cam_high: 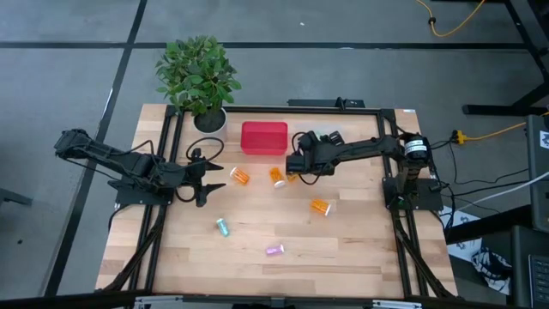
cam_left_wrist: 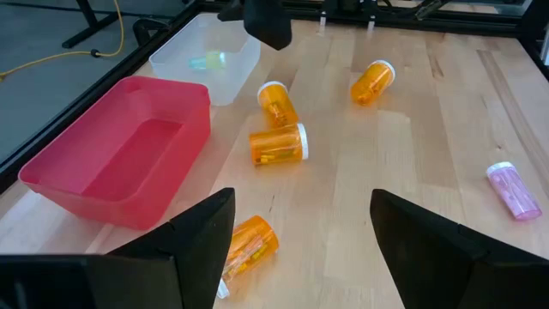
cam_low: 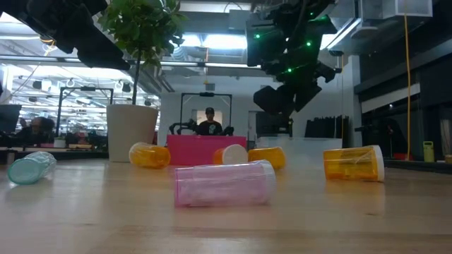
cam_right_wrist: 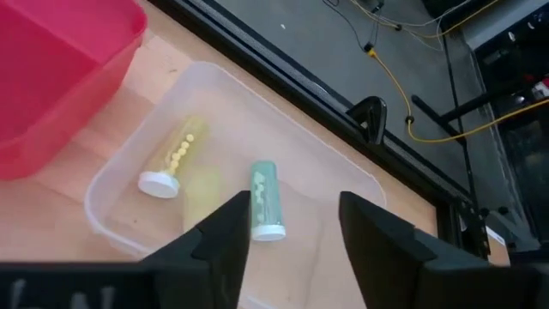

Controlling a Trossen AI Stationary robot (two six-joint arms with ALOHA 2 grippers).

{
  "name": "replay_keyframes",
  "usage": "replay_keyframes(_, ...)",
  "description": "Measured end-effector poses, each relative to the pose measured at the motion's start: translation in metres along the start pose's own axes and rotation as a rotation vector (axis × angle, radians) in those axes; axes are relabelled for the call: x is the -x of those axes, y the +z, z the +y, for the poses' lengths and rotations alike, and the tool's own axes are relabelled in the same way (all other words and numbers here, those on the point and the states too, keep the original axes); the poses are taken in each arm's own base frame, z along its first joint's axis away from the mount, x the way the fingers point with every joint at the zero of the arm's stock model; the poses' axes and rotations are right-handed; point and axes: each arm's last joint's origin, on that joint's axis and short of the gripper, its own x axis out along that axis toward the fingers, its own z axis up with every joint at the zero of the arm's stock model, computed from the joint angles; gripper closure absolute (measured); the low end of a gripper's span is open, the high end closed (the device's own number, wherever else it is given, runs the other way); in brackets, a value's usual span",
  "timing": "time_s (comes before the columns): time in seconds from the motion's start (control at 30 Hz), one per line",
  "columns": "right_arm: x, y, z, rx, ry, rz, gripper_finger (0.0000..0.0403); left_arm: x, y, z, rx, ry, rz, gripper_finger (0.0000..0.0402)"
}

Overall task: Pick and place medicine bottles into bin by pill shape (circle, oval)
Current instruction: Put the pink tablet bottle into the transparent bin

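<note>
My right gripper (cam_right_wrist: 296, 230) hovers open over a clear bin (cam_right_wrist: 233, 110) at the table's far side, beside the red bin (cam_high: 263, 138). In the clear bin lie a pale yellow bottle (cam_right_wrist: 172, 157) and a teal bottle (cam_right_wrist: 264, 202), both on their sides below the fingers. On the table lie orange bottles (cam_high: 241, 176) (cam_high: 278, 177) (cam_high: 320, 207), a teal one (cam_high: 222, 227) and a purple one (cam_high: 274, 250). My left gripper (cam_high: 206, 180) waits open at the table's left, an orange bottle (cam_left_wrist: 249, 249) just ahead of it.
A potted plant (cam_high: 199, 77) stands at the table's far left corner. A black frame (cam_high: 163, 172) runs along the table's left, far and right sides. In the low view a person (cam_low: 209, 121) sits beyond the red bin (cam_low: 205, 149).
</note>
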Motion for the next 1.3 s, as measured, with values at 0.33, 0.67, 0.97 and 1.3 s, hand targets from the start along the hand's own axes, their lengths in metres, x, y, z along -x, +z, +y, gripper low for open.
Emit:
replay_keyframes(0.33, 0.004, -0.001, 0.004, 0.028, 0.029, -0.01, 0.0195, 0.0, 0.0, 0.0, 0.0, 0.0, 0.0, 0.0137)
replay_keyframes(0.67, 0.051, 0.01, 0.03, 0.232, 0.341, -0.05, 0.0195, 0.0, 0.0, 0.0, 0.0, 0.0, 0.0, 0.0137)
replay_keyframes(0.97, 0.108, 0.006, 0.05, 0.492, 0.744, -0.093, 0.0195, 0.0, 0.0, 0.0, 0.0, 0.0, 0.0, 0.0137)
replay_keyframes(1.3, 0.156, -0.027, 0.057, 0.756, 1.299, 0.112, 0.0195, 0.0, 0.0, 0.0, 0.0, 0.0, 0.0, 0.0137)
